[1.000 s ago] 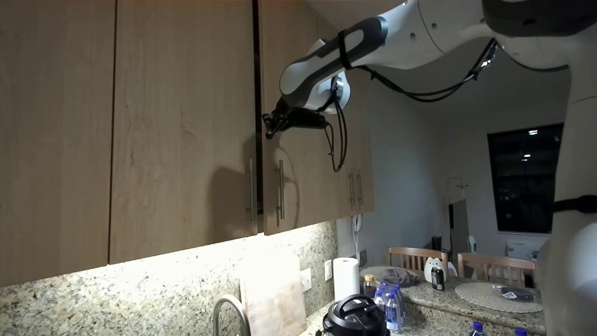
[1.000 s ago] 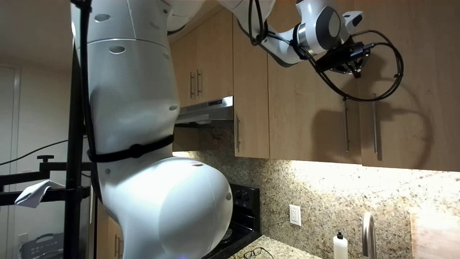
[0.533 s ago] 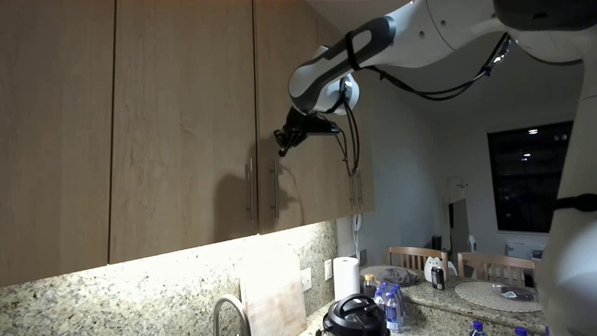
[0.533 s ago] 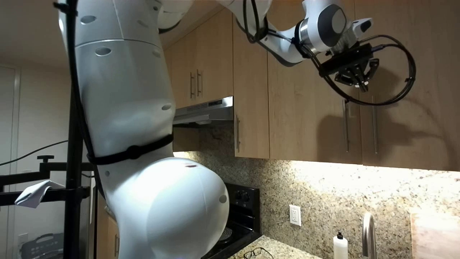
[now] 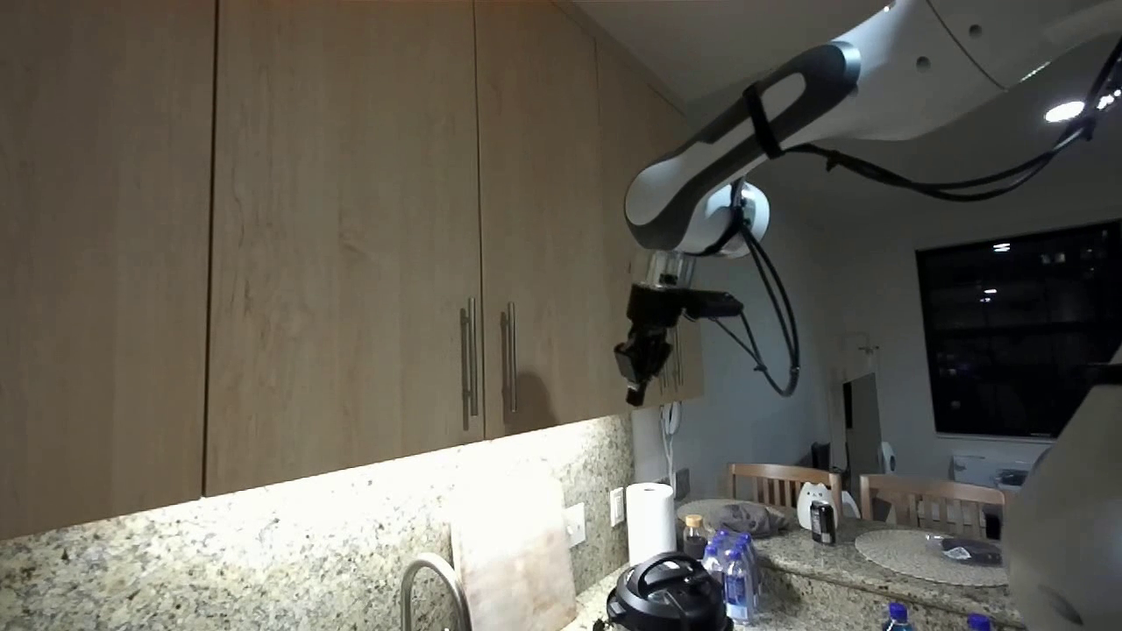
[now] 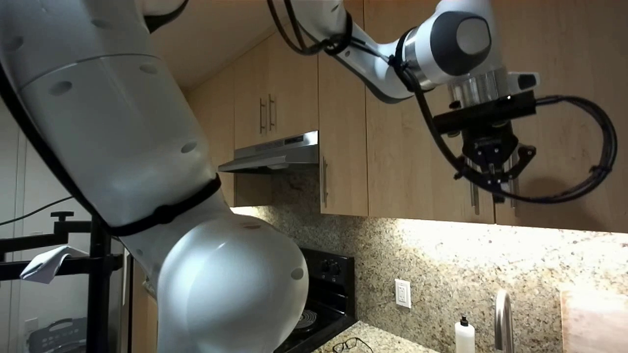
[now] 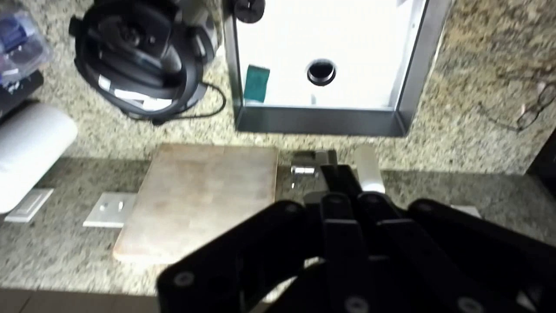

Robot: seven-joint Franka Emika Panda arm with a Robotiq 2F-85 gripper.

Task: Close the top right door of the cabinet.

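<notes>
Flat light-wood door (image 5: 543,202), one slim metal bar handle (image 5: 512,359), sits flush; black tool (image 5: 635,394) in front of door, pinched together, empty.

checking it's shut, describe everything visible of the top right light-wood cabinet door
The tall, flat light-wood top right door looks shut, flush with the adjacent matching wooden door. Its slim vertical metal bar handle sits low, near that side. A shadow falls low on the door; the black fingers seem clear of it.
</notes>
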